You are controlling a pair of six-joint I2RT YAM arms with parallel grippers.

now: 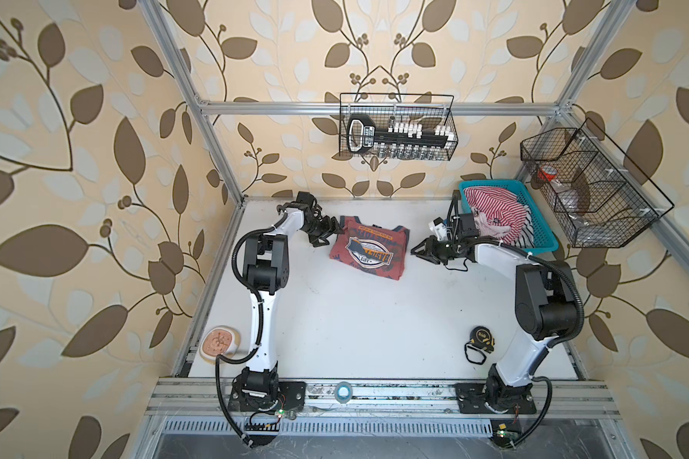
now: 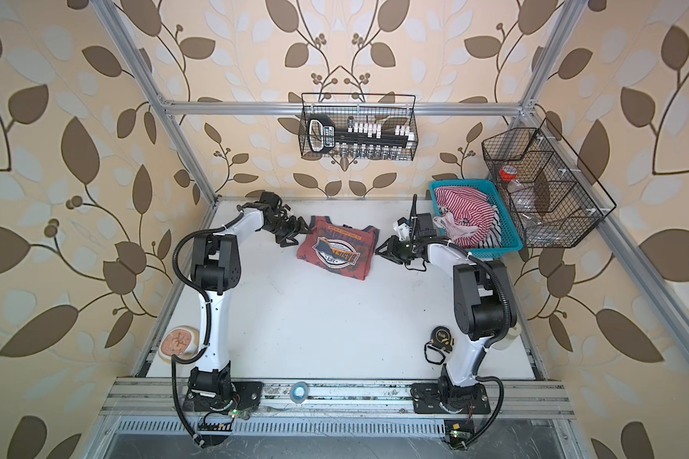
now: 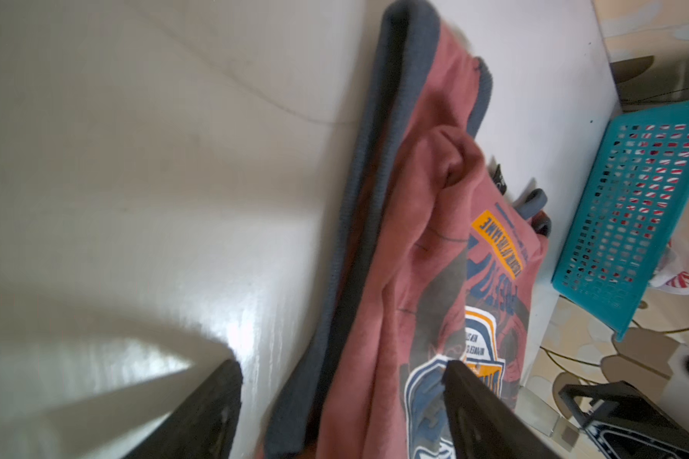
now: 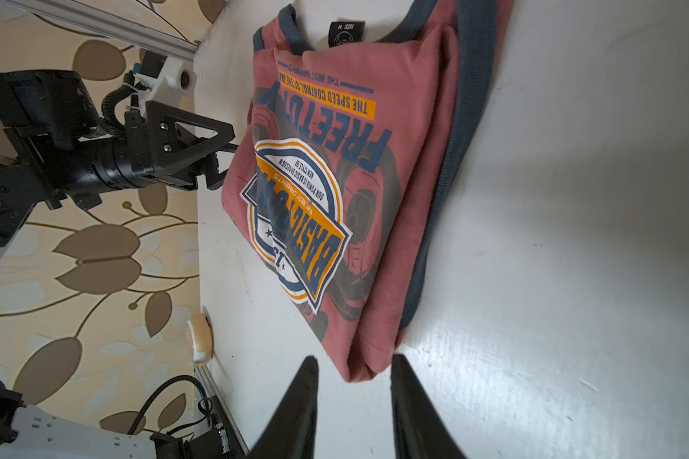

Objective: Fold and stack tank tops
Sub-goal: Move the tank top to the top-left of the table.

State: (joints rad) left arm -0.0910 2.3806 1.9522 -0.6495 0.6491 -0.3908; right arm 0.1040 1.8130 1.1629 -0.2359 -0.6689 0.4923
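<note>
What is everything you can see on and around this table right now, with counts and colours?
table: one, white, inside the metal frame.
red tank top: one, dusty red with blue-grey trim, folded, far middle.
teal basket: one, far right corner.
striped tank top: one, red and white, bunched in the teal basket.
tape measure: one, black, near right.
tape roll: one, pale blue, front rail.
round pad: one, beige and pink, near left edge.
rear wire basket: one, black, back bar.
side wire basket: one, black, right rail.
left pincer: black, open, beside the red tank top.
right pincer: black, open, at its opposite side.
</note>
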